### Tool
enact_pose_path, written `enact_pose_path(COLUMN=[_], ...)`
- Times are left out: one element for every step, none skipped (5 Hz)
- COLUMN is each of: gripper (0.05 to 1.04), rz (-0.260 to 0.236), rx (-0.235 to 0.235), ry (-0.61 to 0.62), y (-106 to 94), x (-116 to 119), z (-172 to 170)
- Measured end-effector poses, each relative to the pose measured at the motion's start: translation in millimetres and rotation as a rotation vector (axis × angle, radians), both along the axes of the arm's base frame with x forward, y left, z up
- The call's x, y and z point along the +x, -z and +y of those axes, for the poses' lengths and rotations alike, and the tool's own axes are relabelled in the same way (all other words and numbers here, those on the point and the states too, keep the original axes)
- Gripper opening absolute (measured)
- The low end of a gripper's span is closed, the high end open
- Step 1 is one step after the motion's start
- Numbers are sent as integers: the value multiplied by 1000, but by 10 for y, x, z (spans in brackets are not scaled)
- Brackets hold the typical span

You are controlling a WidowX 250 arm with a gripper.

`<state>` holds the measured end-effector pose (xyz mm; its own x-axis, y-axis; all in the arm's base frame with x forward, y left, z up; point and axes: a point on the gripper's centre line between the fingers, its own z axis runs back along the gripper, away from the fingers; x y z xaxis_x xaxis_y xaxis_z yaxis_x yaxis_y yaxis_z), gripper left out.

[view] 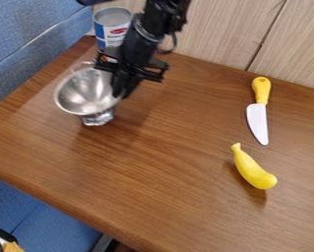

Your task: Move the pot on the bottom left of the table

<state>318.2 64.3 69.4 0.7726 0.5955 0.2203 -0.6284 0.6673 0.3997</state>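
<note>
The metal pot (87,93), a shiny silver bowl shape with a small foil-like base, is tilted at the upper left of the table, its opening turned toward the camera. My black gripper (121,87) hangs down at the pot's right rim and hides part of that side. Whether the rim is between its fingertips cannot be made out. The brown wooden table (152,167) extends to the lower left, below the pot.
Behind the pot and the gripper a blue and white can (111,24) stands near the wall. A toy knife (258,118) with a yellow handle lies at the right, with a yellow banana (252,170) below it. A blue seat borders the left edge.
</note>
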Motion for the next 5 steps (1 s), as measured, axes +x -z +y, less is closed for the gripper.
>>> enact_pose_path(gripper=[81,81,80,80,80], rz=[-15,-9,24,46,49], rx=[22,51,70,77,89], ry=[-16,-74,-124,-140,-145], y=[-133,-195,-95,16,69], x=[-194,-426,-644,-779,-790], z=[129,315,471,501,514])
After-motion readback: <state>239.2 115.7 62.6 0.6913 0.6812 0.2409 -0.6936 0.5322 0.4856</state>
